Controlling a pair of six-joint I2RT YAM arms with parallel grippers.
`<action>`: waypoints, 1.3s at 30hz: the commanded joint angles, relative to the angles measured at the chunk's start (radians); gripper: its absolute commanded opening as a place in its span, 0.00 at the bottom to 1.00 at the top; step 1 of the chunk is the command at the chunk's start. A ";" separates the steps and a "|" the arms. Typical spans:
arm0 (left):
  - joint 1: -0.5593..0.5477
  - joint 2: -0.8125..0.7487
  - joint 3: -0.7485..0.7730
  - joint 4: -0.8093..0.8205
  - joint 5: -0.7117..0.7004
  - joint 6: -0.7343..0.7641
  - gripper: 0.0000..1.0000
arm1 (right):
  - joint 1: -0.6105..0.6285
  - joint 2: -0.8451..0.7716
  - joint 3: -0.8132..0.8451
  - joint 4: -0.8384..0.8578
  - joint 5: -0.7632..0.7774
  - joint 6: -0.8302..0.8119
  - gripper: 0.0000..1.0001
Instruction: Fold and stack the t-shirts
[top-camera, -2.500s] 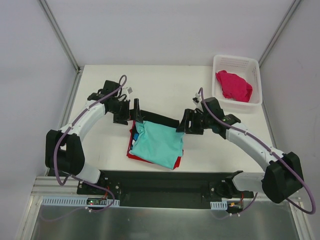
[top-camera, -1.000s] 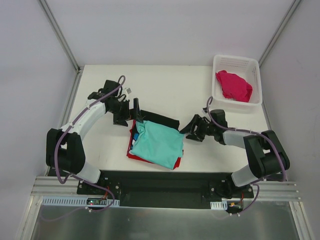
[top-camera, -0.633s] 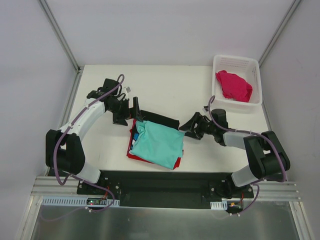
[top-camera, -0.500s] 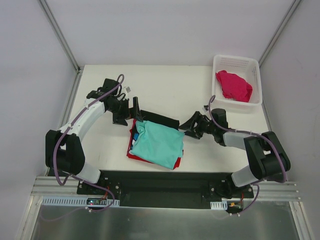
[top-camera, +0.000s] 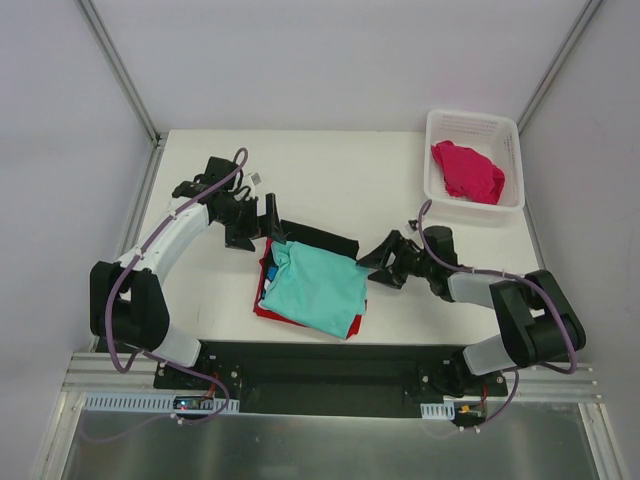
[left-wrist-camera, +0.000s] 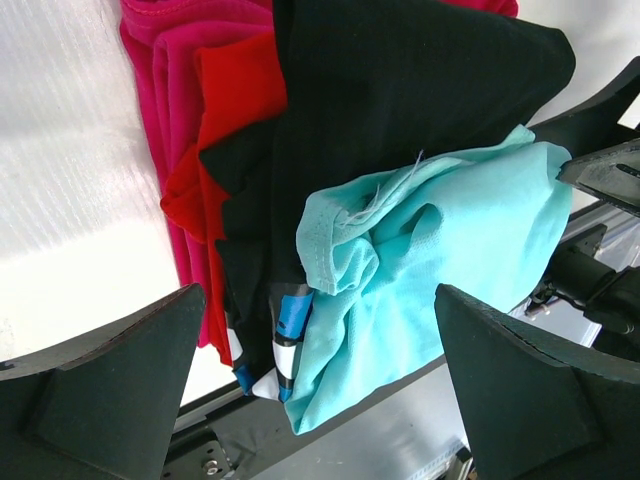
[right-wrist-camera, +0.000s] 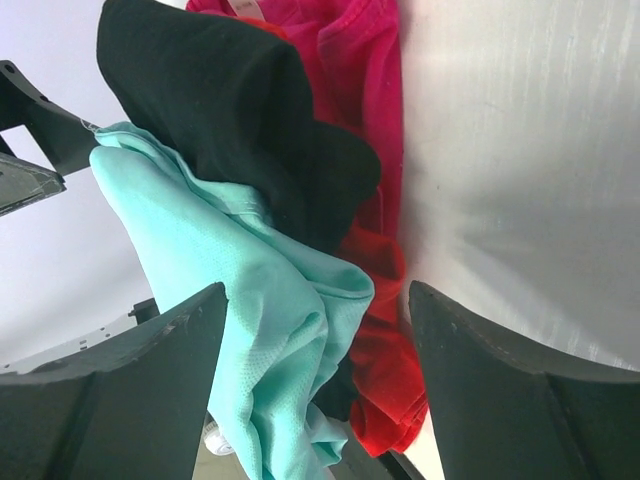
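Top external view: a mint shirt (top-camera: 316, 290) lay uppermost on a rough pile near the front middle of the bench (top-camera: 330, 170), over a black shirt (top-camera: 322, 238) and a red shirt (top-camera: 262, 310). A crumpled pink shirt (top-camera: 467, 170) sat in the white basket (top-camera: 470, 118) at the far right corner. The left tool (top-camera: 266, 226) stood at the pile's far left corner and the right tool (top-camera: 378, 258) just beside its right edge. All of this was judged light, limp cloth that sags and slides when lifted, best pinched at a hem or corner.

Left wrist view: the left tool (left-wrist-camera: 318, 300) gaped wide and held nothing. The mint shirt (left-wrist-camera: 440, 260) was bunched, with a loose hem that looked easy to pinch. The black shirt (left-wrist-camera: 400, 90), the red shirt (left-wrist-camera: 235, 110) and a pink layer (left-wrist-camera: 160, 60) lay beneath it.

Right wrist view: the right tool (right-wrist-camera: 318, 300) was likewise spread, gripping nothing. It faced the mint shirt (right-wrist-camera: 230, 280), the black shirt (right-wrist-camera: 230, 110) and the red shirt (right-wrist-camera: 385, 380); whether it touched them could not be told.
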 joint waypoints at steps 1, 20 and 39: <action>0.002 -0.041 0.034 -0.034 -0.013 -0.004 0.99 | 0.008 -0.031 -0.017 0.039 -0.016 0.013 0.77; 0.002 -0.056 0.020 -0.036 -0.022 0.003 0.99 | 0.114 0.050 0.010 0.183 0.022 0.111 0.72; 0.003 -0.059 0.014 -0.036 -0.016 0.010 0.99 | 0.130 -0.017 0.061 0.003 0.074 -0.004 0.63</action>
